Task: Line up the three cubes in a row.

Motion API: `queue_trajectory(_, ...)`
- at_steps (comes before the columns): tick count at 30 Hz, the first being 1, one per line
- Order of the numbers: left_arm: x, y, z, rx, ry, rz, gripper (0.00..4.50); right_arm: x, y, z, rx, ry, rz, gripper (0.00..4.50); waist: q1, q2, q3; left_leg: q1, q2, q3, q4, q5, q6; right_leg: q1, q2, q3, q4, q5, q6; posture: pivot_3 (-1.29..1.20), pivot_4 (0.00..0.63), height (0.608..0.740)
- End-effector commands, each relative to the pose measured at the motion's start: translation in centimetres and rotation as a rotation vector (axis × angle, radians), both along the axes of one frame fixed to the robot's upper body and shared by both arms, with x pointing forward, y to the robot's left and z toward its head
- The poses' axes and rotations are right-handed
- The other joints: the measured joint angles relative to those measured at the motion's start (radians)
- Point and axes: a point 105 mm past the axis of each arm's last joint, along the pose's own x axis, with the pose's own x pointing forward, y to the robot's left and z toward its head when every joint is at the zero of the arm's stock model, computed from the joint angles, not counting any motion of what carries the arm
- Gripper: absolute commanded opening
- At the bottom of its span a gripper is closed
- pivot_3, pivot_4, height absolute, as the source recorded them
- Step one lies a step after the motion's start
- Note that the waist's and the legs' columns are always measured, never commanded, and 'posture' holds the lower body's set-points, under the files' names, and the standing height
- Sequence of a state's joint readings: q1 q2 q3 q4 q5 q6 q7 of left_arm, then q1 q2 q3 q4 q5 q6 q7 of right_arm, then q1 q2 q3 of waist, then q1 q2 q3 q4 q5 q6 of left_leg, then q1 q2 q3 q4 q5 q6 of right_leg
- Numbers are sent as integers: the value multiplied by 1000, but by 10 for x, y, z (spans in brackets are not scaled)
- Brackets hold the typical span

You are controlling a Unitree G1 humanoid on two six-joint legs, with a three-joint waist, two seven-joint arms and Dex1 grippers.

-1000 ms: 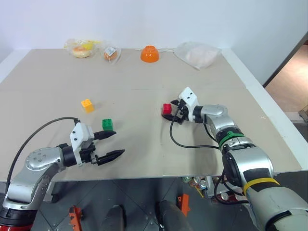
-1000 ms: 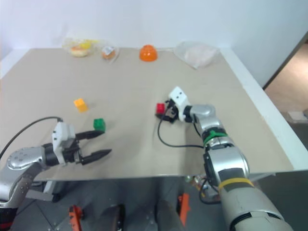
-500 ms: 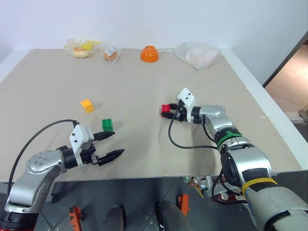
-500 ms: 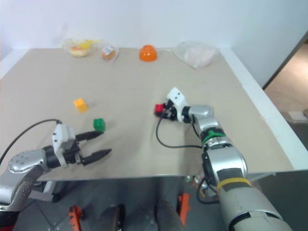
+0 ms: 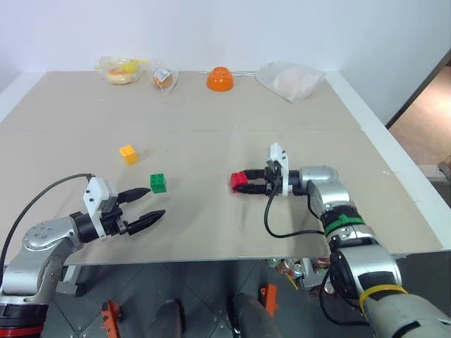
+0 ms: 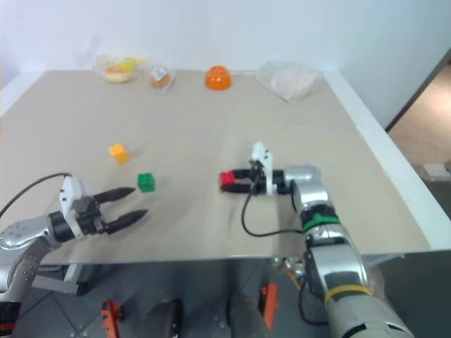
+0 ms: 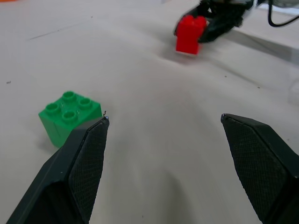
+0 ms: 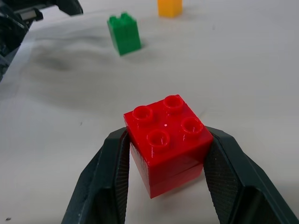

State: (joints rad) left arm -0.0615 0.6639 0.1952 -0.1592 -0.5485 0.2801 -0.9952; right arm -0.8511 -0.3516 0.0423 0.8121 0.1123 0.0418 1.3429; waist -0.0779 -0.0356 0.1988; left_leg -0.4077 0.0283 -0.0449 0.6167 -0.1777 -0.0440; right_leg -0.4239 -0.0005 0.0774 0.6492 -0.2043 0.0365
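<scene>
Black fingers (image 8: 112, 182) of the right gripper (image 5: 248, 184) are clamped on the two flanks of the red cube (image 8: 167, 140), studs up, seated between the pads near their tips. In the head views the red cube sits at or just above the table (image 5: 211, 120) near its middle; whether it touches the surface cannot be told. The right forearm lies low and nearly level, wrist bent so the gripper points across the table toward the robot's left.

Judgement: the step in hand is carrying the red cube toward the other two. The green cube (image 5: 158, 183) rests on the table to the left, well apart from the red one, and the yellow-orange cube (image 5: 127, 153) stands farther back and left of the green. The next move calls for setting the red cube down about level with the green one, studs up, faces square, then releasing without nudging it.

The left gripper (image 5: 144, 205) is spread wide and holds nothing; one fingertip (image 7: 96, 133) is just beside the green cube, apparently not touching. Its arm lies low at the table's near left edge, pointing forward and right.
</scene>
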Motion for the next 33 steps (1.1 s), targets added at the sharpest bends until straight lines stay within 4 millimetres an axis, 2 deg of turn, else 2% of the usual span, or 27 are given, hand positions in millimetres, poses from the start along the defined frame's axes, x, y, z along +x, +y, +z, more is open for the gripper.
queue_trajectory(1,1,-3,8,6,-45,-18,3987,0,11,11,13,-99,-21,1718,0,0,0,0,0,0,0,0,0,0,0,0,0,0,0,0,150,740)
queue_trajectory(4,2,-2,8,4,-44,-19,3987,-1,15,6,-1,-130,-52,1718,-1,0,0,0,0,0,0,0,0,0,0,0,0,0,0,0,150,740)
queue_trajectory(7,3,-2,8,3,-45,-18,3987,-1,15,9,20,-134,-78,1718,-1,0,0,0,1,0,0,0,0,0,1,0,0,0,0,0,150,740)
queue_trajectory(18,4,-1,10,-8,-51,-10,3987,-14,8,4,-6,-97,-42,1718,0,0,0,0,0,0,0,0,0,0,1,0,0,0,0,0,150,740)
queue_trajectory(29,2,-1,7,-10,-47,7,3987,-4,8,0,-27,-115,-94,1718,-1,0,0,0,1,0,0,0,0,0,1,0,0,0,0,0,150,740)
queue_trajectory(30,2,0,7,-10,-47,8,3987,-5,9,0,-20,-105,-88,2731,-1,0,0,0,1,0,0,0,0,0,1,0,0,0,-1,0,150,740)
queue_trajectory(33,2,0,7,-10,-48,10,3987,-1,9,-1,-42,-121,-110,3722,-1,0,0,0,1,0,1,0,0,0,1,0,0,0,-1,0,150,740)
